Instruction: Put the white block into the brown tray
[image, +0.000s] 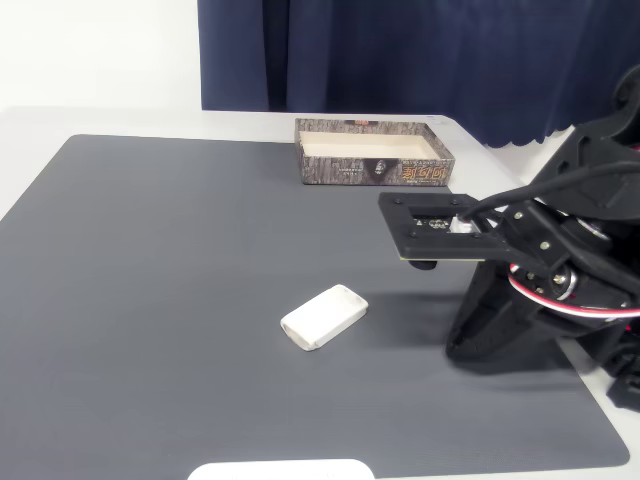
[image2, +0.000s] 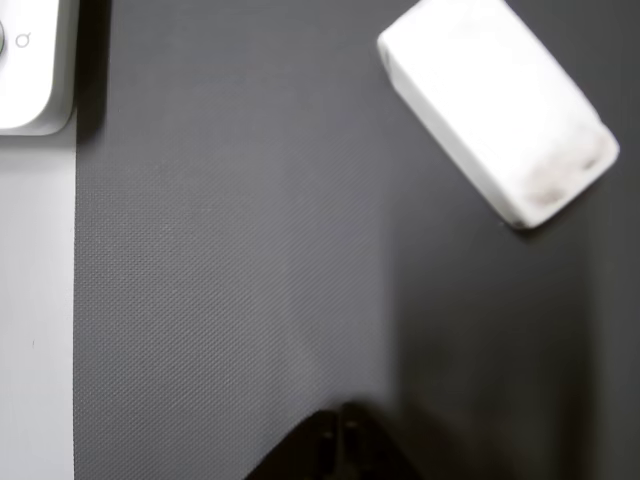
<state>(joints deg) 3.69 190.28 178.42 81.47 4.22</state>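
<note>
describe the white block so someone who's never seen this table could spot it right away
A dark grey mat covers most of the table. Near its front middle, well in front of the brown tray at the far edge, lies the white block. It is small, flat, plain white with rounded corners, lying askew by itself.

navy curtain (image: 420, 50), white wall (image: 95, 50) behind table (image: 150, 122)

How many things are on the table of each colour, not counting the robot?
White: 2, the white block and a white thing at the near edge
Brown: 1, the brown tray
Dark grey: 1, the mat
Total: 4
</note>
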